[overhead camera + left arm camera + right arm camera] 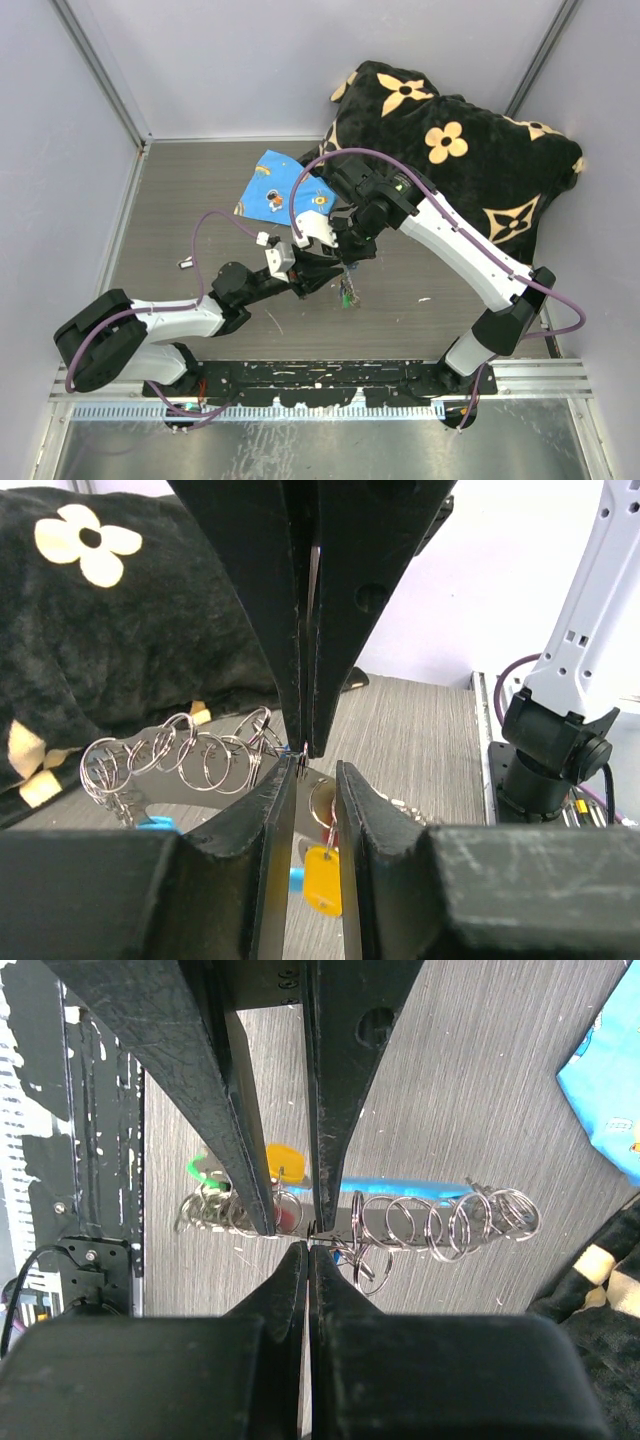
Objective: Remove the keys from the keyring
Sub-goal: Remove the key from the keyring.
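At the table [180,200] middle, the right gripper [309,1248] is closed, seemingly pinching the keyring [440,1220]; the left gripper [318,775] stands narrow around the keys [283,1153]. We judge them light, slippery; better grip a plastic head.

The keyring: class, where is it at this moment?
Near the middle of the top external view, the keyring is where the left gripper and right gripper meet tip to tip, on the near side of the blue cloth.
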Robot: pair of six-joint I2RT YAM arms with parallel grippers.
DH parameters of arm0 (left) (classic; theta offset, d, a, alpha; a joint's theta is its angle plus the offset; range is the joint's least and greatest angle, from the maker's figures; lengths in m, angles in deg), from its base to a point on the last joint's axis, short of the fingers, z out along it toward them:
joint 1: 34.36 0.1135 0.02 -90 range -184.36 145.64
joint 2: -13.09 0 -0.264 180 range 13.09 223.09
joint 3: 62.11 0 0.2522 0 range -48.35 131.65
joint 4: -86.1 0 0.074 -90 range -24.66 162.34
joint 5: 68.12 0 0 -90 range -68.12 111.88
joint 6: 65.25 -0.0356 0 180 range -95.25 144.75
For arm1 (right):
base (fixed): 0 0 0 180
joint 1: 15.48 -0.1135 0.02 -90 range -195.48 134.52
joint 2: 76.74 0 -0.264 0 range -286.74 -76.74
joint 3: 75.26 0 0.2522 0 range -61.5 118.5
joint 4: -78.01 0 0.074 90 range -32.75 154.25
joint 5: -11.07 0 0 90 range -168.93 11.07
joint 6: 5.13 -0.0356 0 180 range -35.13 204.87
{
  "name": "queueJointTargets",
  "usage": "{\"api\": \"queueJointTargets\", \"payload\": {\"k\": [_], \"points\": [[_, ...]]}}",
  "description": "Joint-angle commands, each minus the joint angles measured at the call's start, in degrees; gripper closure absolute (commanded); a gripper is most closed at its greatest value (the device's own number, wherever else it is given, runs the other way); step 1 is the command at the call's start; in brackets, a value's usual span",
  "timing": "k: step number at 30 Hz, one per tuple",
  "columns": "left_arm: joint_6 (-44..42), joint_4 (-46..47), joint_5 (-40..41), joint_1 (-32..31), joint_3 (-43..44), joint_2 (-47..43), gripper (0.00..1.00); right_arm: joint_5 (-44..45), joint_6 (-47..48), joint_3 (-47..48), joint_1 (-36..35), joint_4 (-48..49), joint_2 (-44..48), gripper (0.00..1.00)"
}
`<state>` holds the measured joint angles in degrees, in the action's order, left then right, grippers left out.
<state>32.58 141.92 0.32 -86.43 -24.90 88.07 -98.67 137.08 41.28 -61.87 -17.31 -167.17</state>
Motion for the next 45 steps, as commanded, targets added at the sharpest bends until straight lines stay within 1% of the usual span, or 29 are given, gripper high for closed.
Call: {"api": "queueJointTargets", "payload": {"k": [1, 14, 15, 21, 23, 27, 29, 30, 31, 34, 39, 45], "points": [[-1.51, 0.83, -1.37, -0.04, 2.03, -1.81, 0.76, -2.08, 0.51, 2.78, 0.15, 0.52, 1.31, 0.99], [-1.24, -0.10, -2.59, -0.03, 3.74, -1.08, 0.76, -3.84, 1.10, 2.70, 0.13, 0.17, 1.58, 0.99], [-1.28, -0.24, -2.73, -0.09, 3.75, -1.07, 0.77, -3.89, 1.14, 2.82, 0.15, 0.17, 1.58, 0.99], [-1.59, -2.08, -2.87, -0.01, 3.89, -1.56, 0.91, -4.30, 1.23, 2.86, 0.14, 0.08, 1.71, 0.99], [-1.85, -3.52, -3.16, 0.02, 4.29, -1.76, 0.99, -4.55, 1.29, 2.95, 0.16, 0.01, 1.67, 0.99], [-1.86, -5.50, -3.92, 0.16, 4.64, -1.77, 1.00, -4.81, 1.32, 2.97, 0.24, 0.08, 1.83, 0.99], [-0.47, -5.74, -2.73, 0.40, 4.53, -4.14, 1.00, -5.24, 1.32, 2.79, 0.69, 0.24, 1.92, 0.98], [0.27, -6.20, -1.81, 0.57, 4.59, -4.69, 1.00, -5.71, 1.31, 2.66, 1.14, 0.26, 1.93, 0.96], [0.51, -6.67, -1.35, 0.71, 4.55, -5.20, 1.00, -6.25, 1.26, 2.59, 1.60, 0.30, 1.97, 0.92], [1.19, -8.45, -0.01, 0.83, 4.67, -6.55, 1.00, -8.58, 1.46, 1.80, 3.17, 0.67, 2.23, 0.84], [1.72, -9.11, 1.19, 0.83, 4.84, -7.95, 1.00, -12.22, 1.86, 0.88, 5.77, 0.96, 2.69, 0.74], [2.18, -8.79, 1.83, 0.83, 4.73, -8.74, 1.00, -20.82, 3.48, 0.98, 11.52, 0.79, 3.69, 0.63]]}}
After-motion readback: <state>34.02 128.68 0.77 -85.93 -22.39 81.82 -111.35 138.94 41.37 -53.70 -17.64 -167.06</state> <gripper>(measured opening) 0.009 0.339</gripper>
